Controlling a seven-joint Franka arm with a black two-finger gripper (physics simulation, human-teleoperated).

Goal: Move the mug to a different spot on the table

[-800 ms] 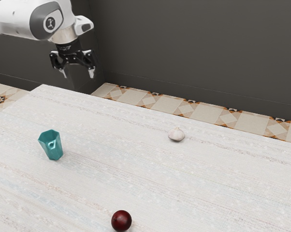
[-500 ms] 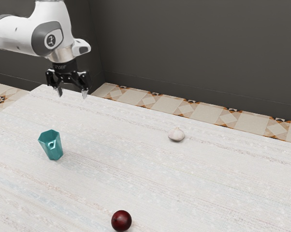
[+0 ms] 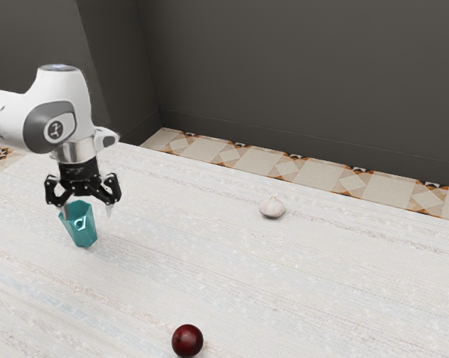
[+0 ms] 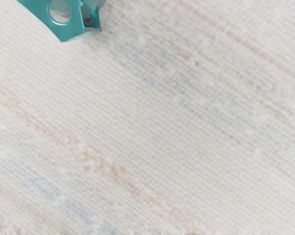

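Teal mug was noted upright on the pale table. Gripper was seen at the mug's rim, jaws spread wide, one finger to each side of it. Contact with the mug could not be told. Mug was also logged in the wrist view. A pale bulb was recorded well apart from the mug, toward the exterior view's right. A dark red ball lay well apart from the mug, nearer the camera.

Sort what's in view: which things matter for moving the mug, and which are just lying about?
Belongs to the job:
- teal mug, upright
- pincer, open, over the mug
- table, where the mug gets set down

Just lying about:
- whitish garlic-like bulb
- dark red round fruit
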